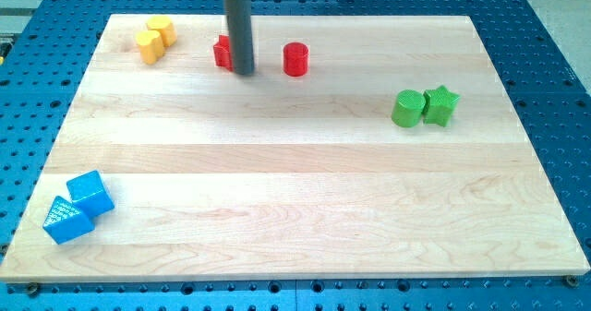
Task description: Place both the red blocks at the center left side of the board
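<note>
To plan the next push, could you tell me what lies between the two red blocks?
In the camera view, my tip stands between them, right beside the left red block; bare board separates it from the red cylinder.

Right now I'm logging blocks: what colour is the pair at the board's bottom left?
Blue pair, clearest in the camera view.
</note>
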Controlling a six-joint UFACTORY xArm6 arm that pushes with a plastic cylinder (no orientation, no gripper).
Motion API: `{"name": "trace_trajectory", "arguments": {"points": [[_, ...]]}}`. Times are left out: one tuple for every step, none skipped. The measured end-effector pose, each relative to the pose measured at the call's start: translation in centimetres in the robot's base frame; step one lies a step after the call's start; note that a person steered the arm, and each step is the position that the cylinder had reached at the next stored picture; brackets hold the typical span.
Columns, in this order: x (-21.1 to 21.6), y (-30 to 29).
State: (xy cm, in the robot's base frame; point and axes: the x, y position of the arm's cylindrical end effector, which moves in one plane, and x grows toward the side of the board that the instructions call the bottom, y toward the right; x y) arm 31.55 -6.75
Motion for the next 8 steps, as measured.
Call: {"name": "trace_trajectory", "arguments": {"points": [[-4.3,4.3],[-4.7,1.5],[-2.5,-2.8],[-2.0,-4.0],[4.6,-10.5],[3.7,-9.1],[1.1,-11.7],[6.4,-12.9]]}}
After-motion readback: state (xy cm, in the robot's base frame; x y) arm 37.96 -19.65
